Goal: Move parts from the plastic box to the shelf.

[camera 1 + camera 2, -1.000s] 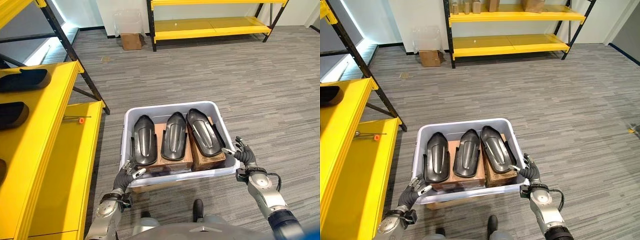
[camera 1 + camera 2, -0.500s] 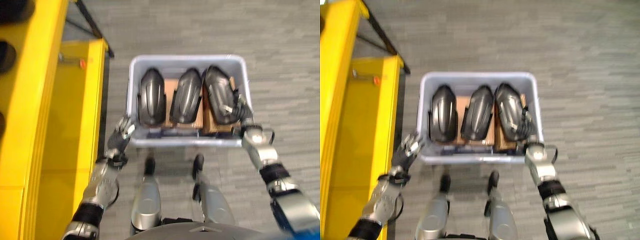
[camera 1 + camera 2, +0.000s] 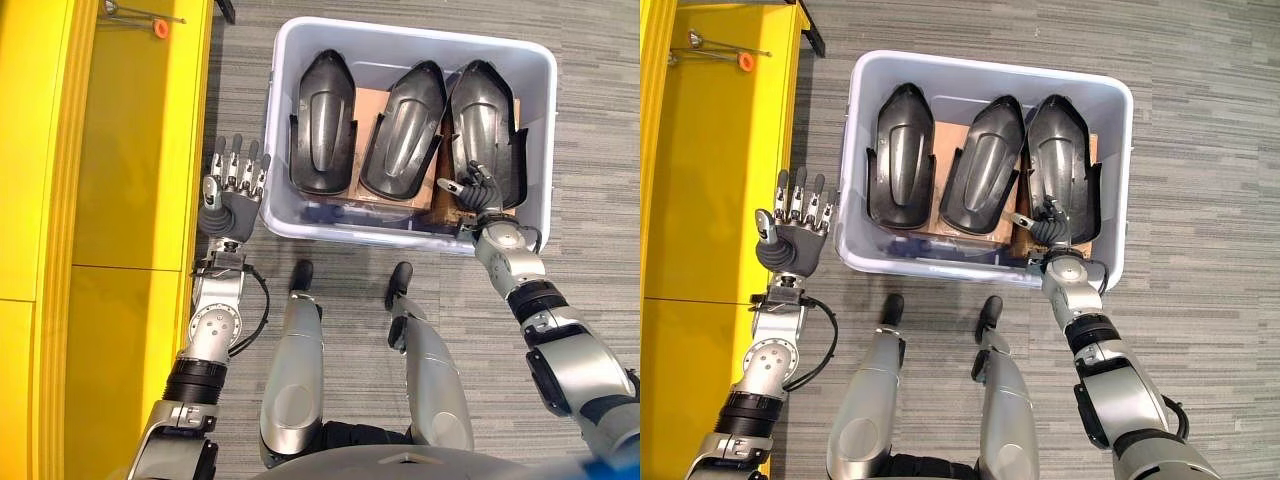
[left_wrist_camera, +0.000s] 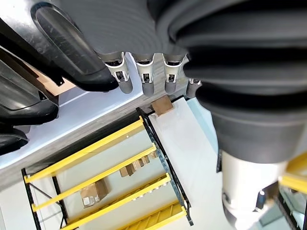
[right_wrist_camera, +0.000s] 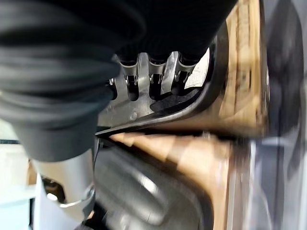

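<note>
Striped grey carpet — glossy black parts [image 3: 321, 120] fill translucent box [image 3: 547, 120]

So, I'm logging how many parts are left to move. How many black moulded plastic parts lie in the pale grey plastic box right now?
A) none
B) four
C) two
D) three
D: three black moulded plastic parts lie side by side in the pale grey plastic box, with the right hand at the near end of the rightmost one.
</note>
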{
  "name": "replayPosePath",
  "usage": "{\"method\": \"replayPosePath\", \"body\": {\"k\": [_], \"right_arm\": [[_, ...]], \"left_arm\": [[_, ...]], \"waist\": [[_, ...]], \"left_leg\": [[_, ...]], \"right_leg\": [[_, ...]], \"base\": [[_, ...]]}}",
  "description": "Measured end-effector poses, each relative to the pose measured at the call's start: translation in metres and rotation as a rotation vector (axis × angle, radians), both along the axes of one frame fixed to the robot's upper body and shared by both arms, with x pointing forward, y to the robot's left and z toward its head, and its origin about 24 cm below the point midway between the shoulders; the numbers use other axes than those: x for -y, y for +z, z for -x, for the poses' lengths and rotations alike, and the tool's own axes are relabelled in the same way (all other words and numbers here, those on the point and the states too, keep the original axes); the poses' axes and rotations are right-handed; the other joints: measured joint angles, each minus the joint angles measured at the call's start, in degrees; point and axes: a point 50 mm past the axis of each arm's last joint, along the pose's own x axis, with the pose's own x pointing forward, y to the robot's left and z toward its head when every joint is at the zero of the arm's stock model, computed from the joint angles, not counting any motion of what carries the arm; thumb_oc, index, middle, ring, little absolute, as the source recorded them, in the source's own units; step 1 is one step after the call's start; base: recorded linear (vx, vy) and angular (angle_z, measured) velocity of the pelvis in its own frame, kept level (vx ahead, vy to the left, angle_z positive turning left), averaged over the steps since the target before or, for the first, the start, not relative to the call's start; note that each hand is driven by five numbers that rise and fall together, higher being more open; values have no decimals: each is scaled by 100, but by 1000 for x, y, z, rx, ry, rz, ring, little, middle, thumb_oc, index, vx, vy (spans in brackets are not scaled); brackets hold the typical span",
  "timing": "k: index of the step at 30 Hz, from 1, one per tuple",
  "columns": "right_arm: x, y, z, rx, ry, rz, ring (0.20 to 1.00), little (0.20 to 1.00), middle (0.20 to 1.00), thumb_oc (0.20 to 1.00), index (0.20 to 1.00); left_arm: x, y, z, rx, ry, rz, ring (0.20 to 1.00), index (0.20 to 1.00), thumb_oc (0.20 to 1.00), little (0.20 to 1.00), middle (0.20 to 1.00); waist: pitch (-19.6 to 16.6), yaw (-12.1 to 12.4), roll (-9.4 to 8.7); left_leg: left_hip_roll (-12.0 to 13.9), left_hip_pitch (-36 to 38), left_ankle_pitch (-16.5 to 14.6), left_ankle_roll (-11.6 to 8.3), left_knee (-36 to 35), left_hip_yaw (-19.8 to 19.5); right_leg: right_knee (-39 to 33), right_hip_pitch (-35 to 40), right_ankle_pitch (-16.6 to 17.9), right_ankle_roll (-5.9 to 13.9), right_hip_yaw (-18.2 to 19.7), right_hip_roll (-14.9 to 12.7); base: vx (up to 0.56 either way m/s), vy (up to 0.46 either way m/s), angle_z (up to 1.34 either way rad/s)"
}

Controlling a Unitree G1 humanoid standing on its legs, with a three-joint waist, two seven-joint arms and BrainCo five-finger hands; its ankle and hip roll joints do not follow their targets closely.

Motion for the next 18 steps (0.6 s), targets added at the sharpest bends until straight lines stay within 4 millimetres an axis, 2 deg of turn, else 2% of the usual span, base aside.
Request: {"method": "replayPosePath", "body": {"k": [4, 7, 11, 15, 18], "right_arm": [[-30, 13, 0, 61, 188, -59, 1000, 1000, 1000, 1000, 1000], [-48, 12, 4, 52, 254, -66, 1000, 1000, 1000, 1000, 1000], [-56, 19, 6, 86, 275, -46, 1000, 1000, 1000, 1000, 1000], [-68, 30, 7, 178, 155, 102, 1000, 1000, 1000, 1000, 1000], [-52, 51, 6, 339, -89, 303, 1000, 1000, 1000, 1000, 1000]], "left_arm": [[2, -4, 1, -17, -21, 31, 1000, 1000, 1000, 1000, 1000], [4, -6, 2, -29, -35, 29, 1000, 1000, 1000, 1000, 1000], [10, -9, 2, -44, -74, 22, 1000, 1000, 1000, 1000, 1000], [16, -9, 2, -32, -100, 13, 1000, 1000, 1000, 1000, 1000], [17, -9, 3, -17, -101, 3, 1000, 1000, 1000, 1000, 1000]], "waist": [[-4, -8, -6], [-3, -31, -6], [-3, -38, -6], [-4, -23, -6], [-4, -21, -6]], "left_leg": [[-9, -104, -26, 13, 46, -5], [-17, -183, -45, 3, 129, -37], [-16, -178, -45, 4, 108, -58], [-16, -172, -42, 2, 77, -40], [-45, -175, -39, 15, 88, 15]], "right_leg": [[48, -99, -17, 15, -2, -5], [192, -212, -34, -2, -1, -4], [181, -212, -36, -5, 1, -4], [125, -186, -21, 10, 4, -4], [33, -176, 50, 34, 71, -22]], "base": [[5, -8, 0], [0, 0, 0], [0, 0, 0], [-11, 30, 0], [-17, 90, -6]]}}
